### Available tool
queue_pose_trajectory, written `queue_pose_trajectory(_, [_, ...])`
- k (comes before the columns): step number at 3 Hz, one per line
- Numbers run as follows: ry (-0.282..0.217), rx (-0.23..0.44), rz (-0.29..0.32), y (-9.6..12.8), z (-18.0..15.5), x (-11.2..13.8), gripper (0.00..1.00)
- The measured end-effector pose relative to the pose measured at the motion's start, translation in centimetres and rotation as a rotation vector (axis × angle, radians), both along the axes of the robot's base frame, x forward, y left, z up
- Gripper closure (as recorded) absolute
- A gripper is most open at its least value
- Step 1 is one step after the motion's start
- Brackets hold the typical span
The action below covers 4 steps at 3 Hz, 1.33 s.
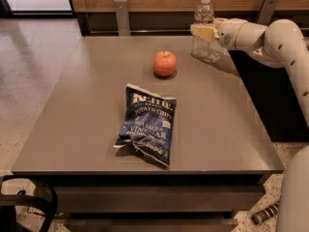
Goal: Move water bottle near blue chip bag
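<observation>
The water bottle (203,18), clear and ribbed with a white cap, stands upright at the far right of the table. My gripper (203,32) reaches in from the right and is closing around the bottle's middle, with one pale finger across its front. The blue chip bag (147,124) lies flat near the middle of the table, toward the front edge and well away from the bottle. My white arm (270,40) stretches along the table's right side.
A red apple (164,63) sits between the bottle and the chip bag, left of the gripper. The grey table (72,120) has a wooden wall behind it, and two metal posts stand at its far edge. A dark cabinet stands to the right.
</observation>
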<state>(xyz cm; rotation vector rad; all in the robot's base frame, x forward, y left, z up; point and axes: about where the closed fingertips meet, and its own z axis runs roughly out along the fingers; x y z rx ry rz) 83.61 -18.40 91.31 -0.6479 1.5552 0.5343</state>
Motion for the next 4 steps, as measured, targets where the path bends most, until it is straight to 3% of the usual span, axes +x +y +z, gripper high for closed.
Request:
queue_pose_trajectory(1, [0.001,0.001,0.004,0.34,-0.08,0.06,0.87])
queue_pose_trajectory(2, [0.002,0.001,0.009,0.68,-0.16,0.12,1.00])
queue_pose_trajectory(4, [-0.005,0.034,0.014,0.18,0.71,-0.49,1.00])
